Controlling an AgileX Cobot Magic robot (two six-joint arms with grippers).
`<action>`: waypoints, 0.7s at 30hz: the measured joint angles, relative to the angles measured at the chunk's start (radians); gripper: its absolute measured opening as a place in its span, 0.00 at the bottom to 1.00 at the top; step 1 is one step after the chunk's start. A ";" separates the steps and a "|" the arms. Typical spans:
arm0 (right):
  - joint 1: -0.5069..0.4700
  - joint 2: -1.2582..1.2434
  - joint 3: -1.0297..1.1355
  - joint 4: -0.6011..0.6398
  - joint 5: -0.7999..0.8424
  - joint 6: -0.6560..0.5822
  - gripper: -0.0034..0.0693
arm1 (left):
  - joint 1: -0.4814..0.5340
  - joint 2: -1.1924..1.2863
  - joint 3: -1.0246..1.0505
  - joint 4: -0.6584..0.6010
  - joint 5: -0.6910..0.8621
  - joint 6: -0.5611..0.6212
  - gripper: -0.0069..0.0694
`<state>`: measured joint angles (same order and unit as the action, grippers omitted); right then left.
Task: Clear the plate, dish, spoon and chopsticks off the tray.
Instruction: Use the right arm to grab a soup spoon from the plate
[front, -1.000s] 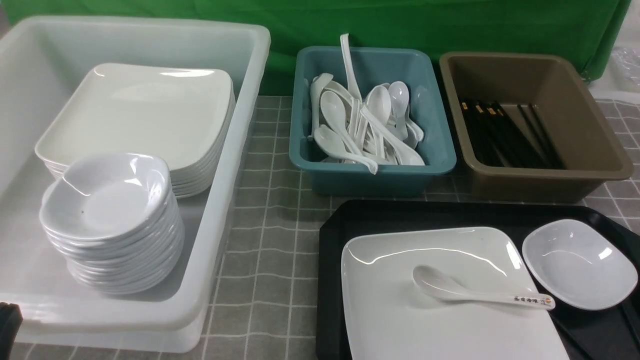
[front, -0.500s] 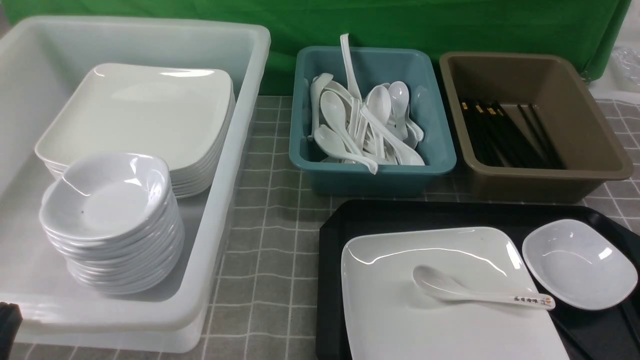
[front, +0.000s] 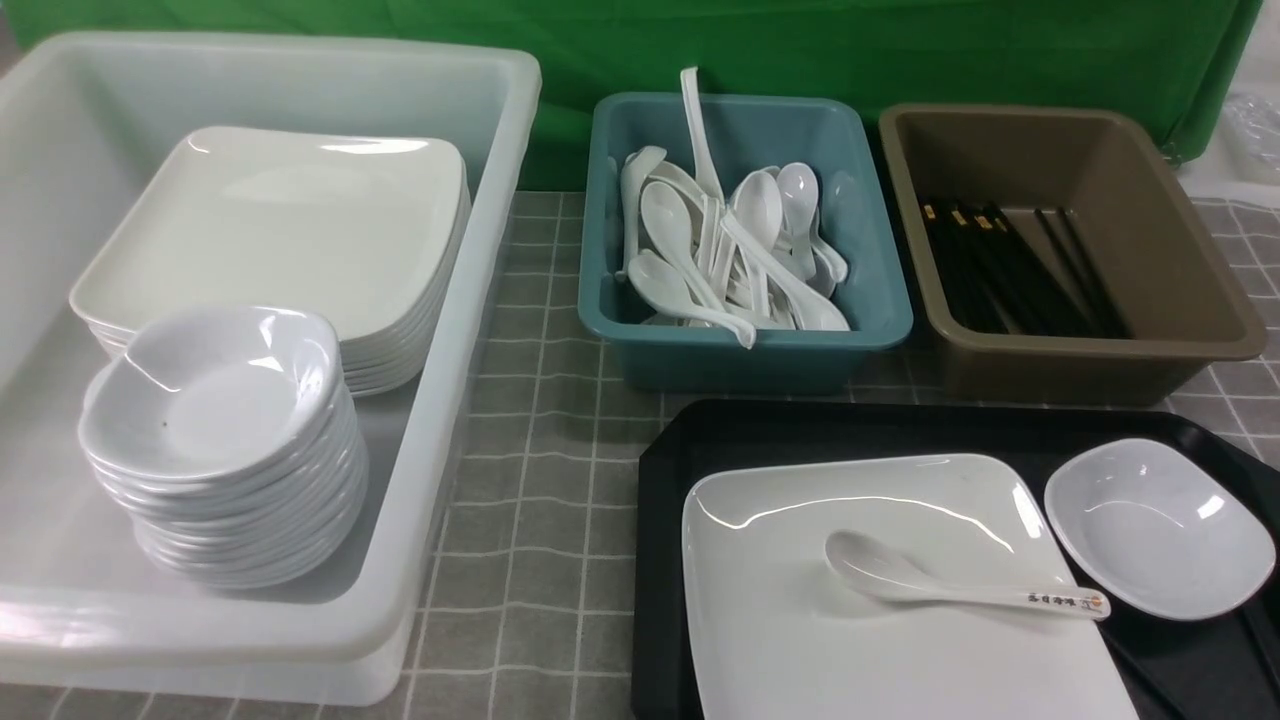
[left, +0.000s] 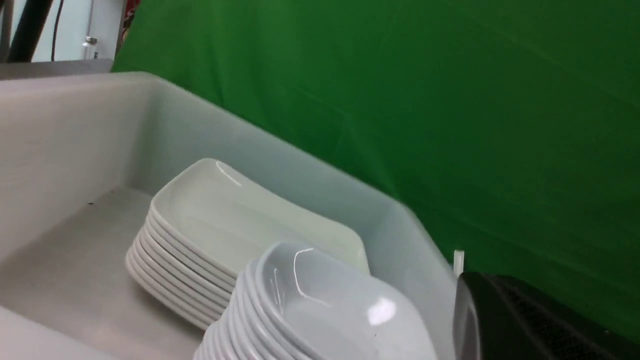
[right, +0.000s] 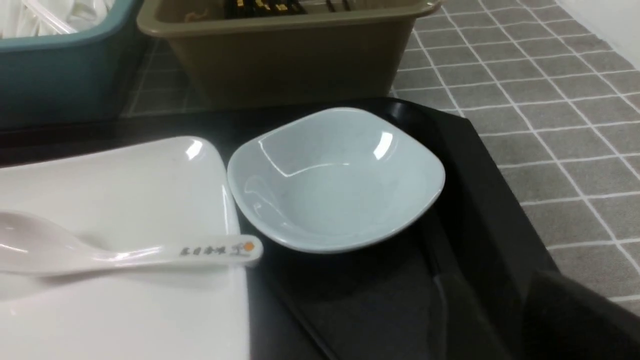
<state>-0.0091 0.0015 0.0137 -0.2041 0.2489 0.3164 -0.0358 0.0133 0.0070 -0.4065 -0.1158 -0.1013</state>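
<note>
Black tray (front: 658, 490) rim near brown bin (front: 1090, 375), dish (front: 1160, 530) just beside plate (front: 800, 650) edge

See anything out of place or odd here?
A plain spoon in the teal bin stands nearly upright, its handle poking above the rim while the others lie down. Nothing looks spilled or broken.

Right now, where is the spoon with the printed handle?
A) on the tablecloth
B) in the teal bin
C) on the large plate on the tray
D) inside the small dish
C: the spoon lies on the plate, which sits on the tray. Its printed handle end points toward the dish beside the plate.
</note>
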 joint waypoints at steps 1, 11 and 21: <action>0.000 0.000 0.000 0.026 -0.025 0.035 0.37 | 0.000 0.000 0.000 -0.002 -0.012 -0.015 0.10; 0.000 0.000 0.000 0.217 -0.324 0.459 0.37 | 0.000 0.000 0.000 0.005 -0.260 -0.220 0.10; 0.022 0.019 -0.083 0.080 -0.459 0.456 0.26 | 0.000 0.090 -0.405 0.208 -0.001 -0.321 0.10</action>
<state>0.0129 0.0206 -0.0688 -0.1242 -0.2096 0.7728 -0.0358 0.1037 -0.3981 -0.1982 -0.1171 -0.4219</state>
